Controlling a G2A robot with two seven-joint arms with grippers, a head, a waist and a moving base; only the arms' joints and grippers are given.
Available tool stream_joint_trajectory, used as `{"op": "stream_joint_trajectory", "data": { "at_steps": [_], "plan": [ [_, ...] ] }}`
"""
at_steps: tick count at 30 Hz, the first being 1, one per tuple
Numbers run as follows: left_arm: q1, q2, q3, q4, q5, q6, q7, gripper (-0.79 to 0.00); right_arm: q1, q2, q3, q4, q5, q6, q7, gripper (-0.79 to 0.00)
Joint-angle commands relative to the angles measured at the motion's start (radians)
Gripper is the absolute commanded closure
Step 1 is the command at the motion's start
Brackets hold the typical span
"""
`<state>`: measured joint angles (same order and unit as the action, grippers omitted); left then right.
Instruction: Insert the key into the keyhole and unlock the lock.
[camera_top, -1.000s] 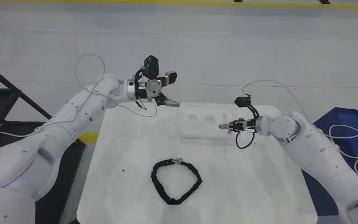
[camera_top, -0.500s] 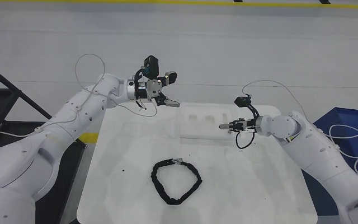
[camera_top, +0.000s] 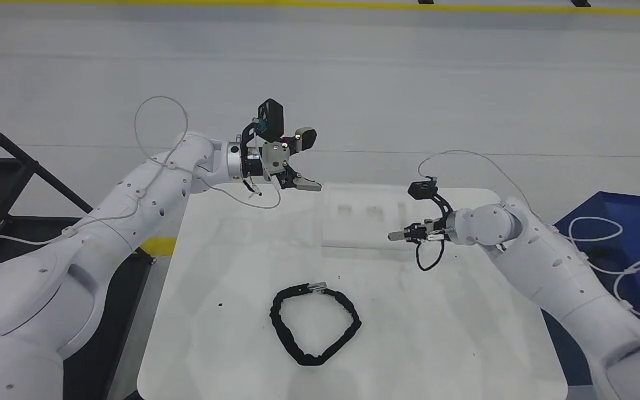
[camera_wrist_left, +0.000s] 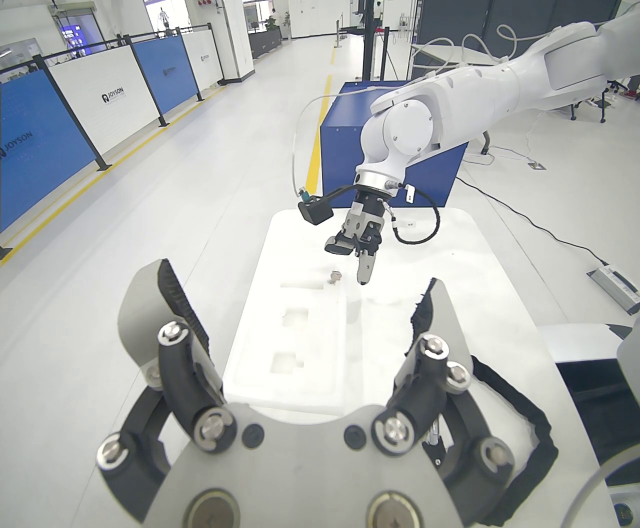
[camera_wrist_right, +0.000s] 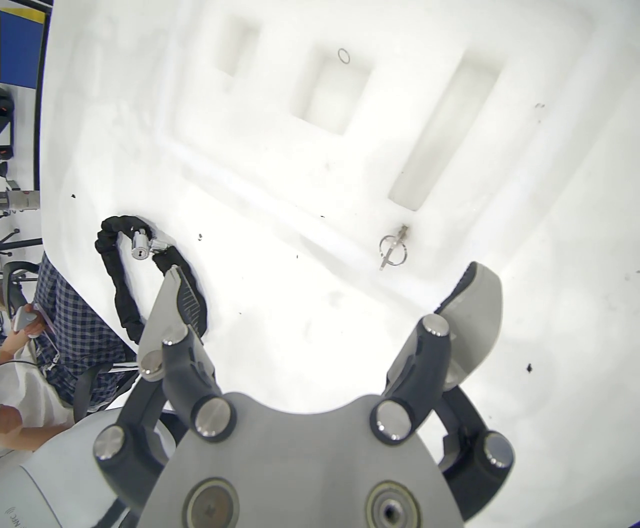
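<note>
The lock is a black fabric-covered chain loop with a silver cylinder, lying on the white table near its front. In the right wrist view the cylinder faces my gripper, and the small silver key on its ring lies on the white foam tray beside a long recess. My right gripper is open and hovers just above the key. My left gripper is open and empty, held high over the table's back edge, left of centre. From there I see the key below the right gripper.
The foam tray has several rectangular recesses and sits at the table's back middle. A blue cabinet stands beyond the table's right side. Bare tabletop lies around the chain.
My right gripper has shifted a little left and toward the front, closing in over the foam tray. The left arm and the chain have stayed put.
</note>
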<state>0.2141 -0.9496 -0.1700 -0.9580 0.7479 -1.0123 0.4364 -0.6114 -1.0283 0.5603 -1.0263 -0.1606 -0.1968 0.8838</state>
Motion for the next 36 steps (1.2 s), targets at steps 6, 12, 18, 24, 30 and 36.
{"op": "stream_joint_trajectory", "data": {
  "at_steps": [6,12,18,24,30,36],
  "plan": [
    [0.0,0.0,0.0,0.0,0.0,0.0,0.0,-0.785,0.027,-0.046,-0.034,0.071,-0.022,0.013,-0.003,-0.785],
    [0.0,0.0,0.0,0.0,0.0,0.0,0.0,-0.785,0.047,-0.075,-0.058,0.093,-0.088,0.077,-0.008,-0.659],
    [0.0,0.0,0.0,0.0,0.0,0.0,0.0,-0.785,0.051,-0.088,-0.063,0.081,-0.147,0.125,-0.001,-0.385],
    [0.0,0.0,0.0,0.0,0.0,0.0,0.0,-0.785,0.046,-0.086,-0.054,0.046,-0.218,0.185,0.016,-0.437],
    [0.0,0.0,0.0,0.0,0.0,0.0,0.0,-0.785,0.027,-0.083,-0.039,0.016,-0.254,0.219,0.034,-0.363],
    [0.0,0.0,0.0,0.0,0.0,0.0,0.0,-0.785,0.007,-0.086,-0.024,0.007,-0.26,0.218,0.045,-0.345]
  ]
}}
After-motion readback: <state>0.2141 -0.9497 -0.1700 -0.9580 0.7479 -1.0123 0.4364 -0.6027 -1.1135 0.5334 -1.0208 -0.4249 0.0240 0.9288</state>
